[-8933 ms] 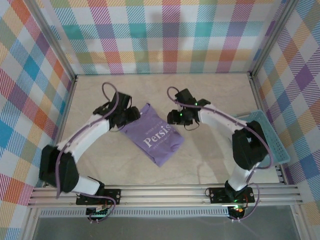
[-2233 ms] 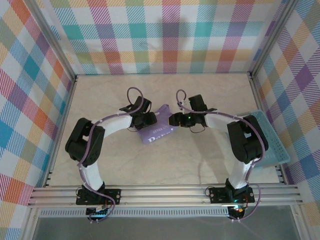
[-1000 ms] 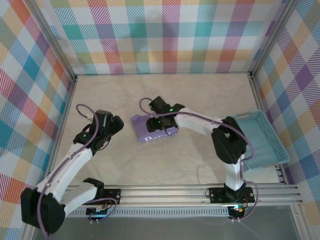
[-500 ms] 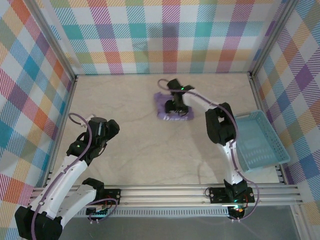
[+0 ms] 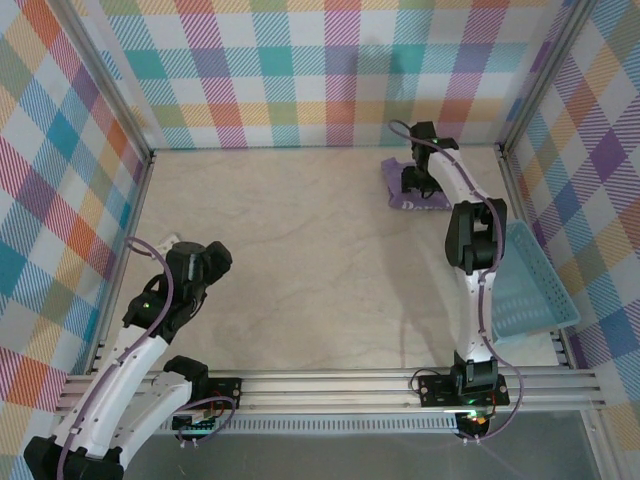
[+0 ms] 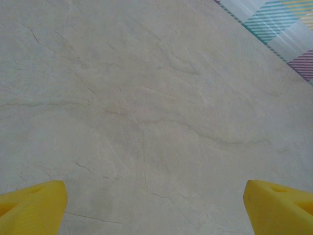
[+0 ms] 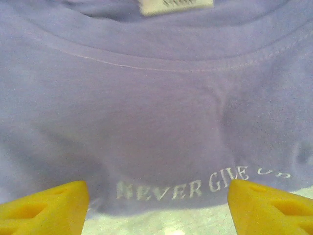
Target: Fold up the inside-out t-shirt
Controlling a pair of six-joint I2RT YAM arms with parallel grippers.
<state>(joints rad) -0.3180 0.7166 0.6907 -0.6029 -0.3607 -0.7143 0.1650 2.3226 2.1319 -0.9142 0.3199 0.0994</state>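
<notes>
The t-shirt point(image 5: 392, 180) lies folded small at the far right of the worktop point(image 5: 300, 240), near the back wall, beyond the blue basket point(image 5: 535, 290). Your right hand point(image 7: 156, 205) hovers at its printed edge, fingers apart, pinching nothing. Your left hand point(image 6: 156, 208) is spread wide over bare worktop, near left.

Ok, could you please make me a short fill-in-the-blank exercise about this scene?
1. The white print on the purple t-shirt begins "NEVER ___".
2. The light blue basket stands at the ___ edge of the table.
3. The left gripper hangs ___ over bare tabletop.
Missing words: GIVE; right; open.
</notes>
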